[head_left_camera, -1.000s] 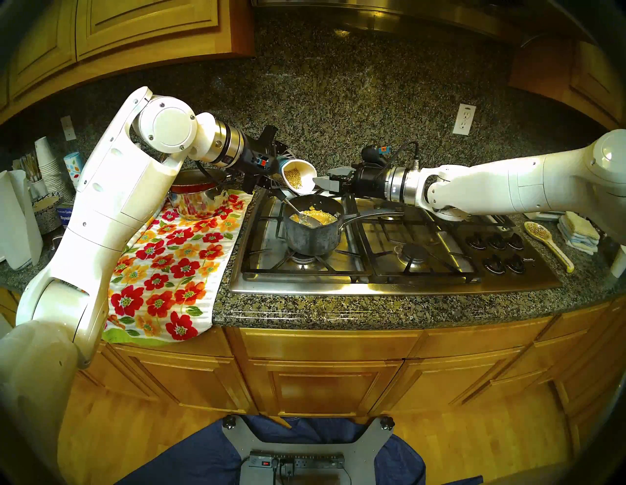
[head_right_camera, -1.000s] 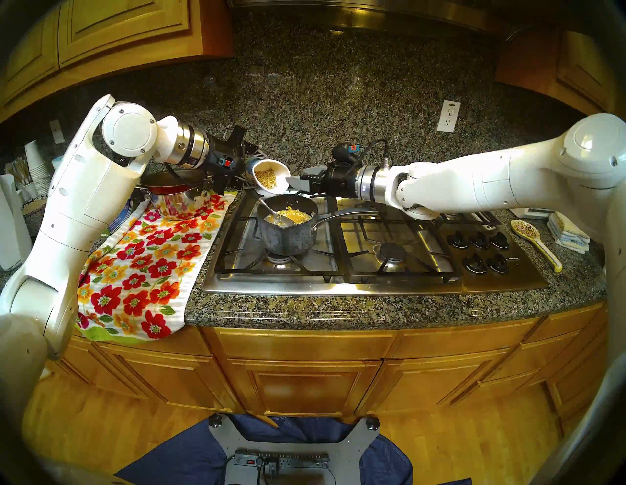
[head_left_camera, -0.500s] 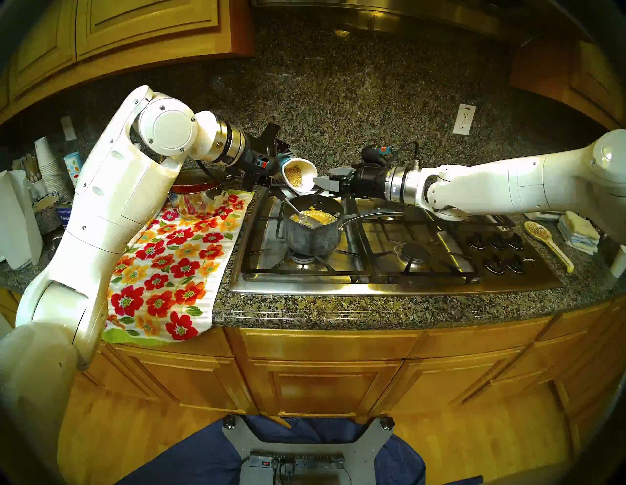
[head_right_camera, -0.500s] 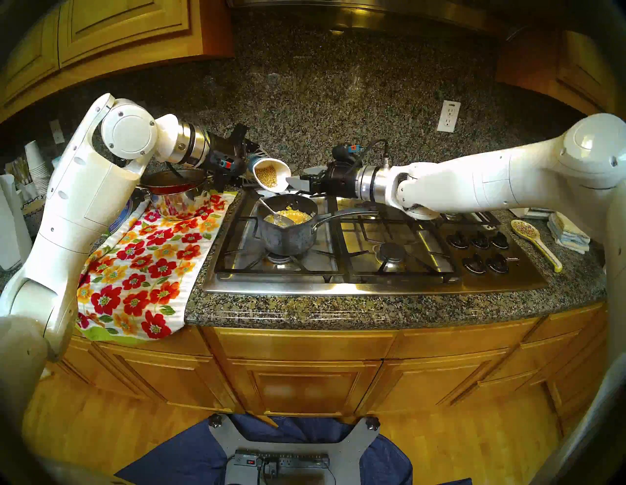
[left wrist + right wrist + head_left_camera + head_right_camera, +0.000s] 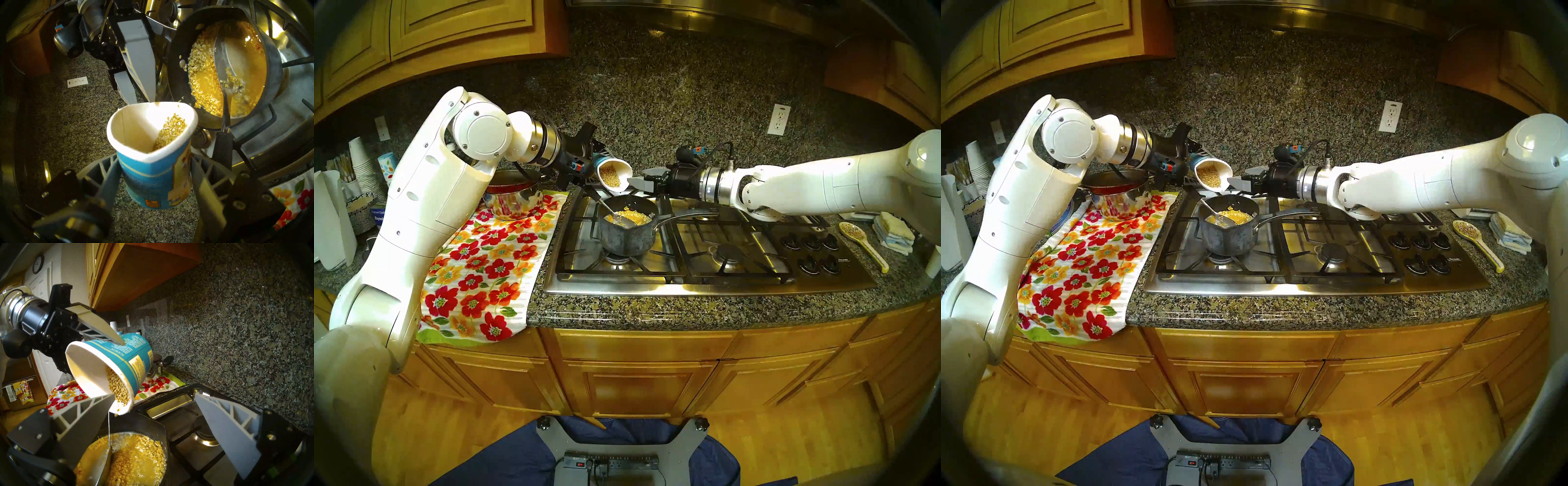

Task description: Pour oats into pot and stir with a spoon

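My left gripper [image 5: 597, 163] is shut on the blue-and-white oatmeal cup [image 5: 614, 174], tilted mouth-down over the far-left rim of the dark grey pot [image 5: 626, 237] on the front-left burner. Oats [image 5: 171, 130] lie against the cup's lower lip; a few flakes fall [image 5: 116, 415]. More oats [image 5: 634, 217] float in yellow liquid in the pot. The silver spoon [image 5: 619, 220] rests in the pot, with its black handle leaning over the far-left rim. My right gripper [image 5: 641, 176] is open and empty just right of the cup, above the pot's far rim.
A shiny steel pot with a red pan [image 5: 512, 200] stands on the floral towel [image 5: 483, 271], left of the stove. The pot's long handle [image 5: 687, 215] points right. Stove knobs [image 5: 812, 251], a ceramic spoon rest [image 5: 860, 241] and folded cloths [image 5: 894, 234] lie at right.
My left wrist has rolled a little and tipped the cup further; the oats have slid toward its lip. The right arm, pot and spoon have not moved.
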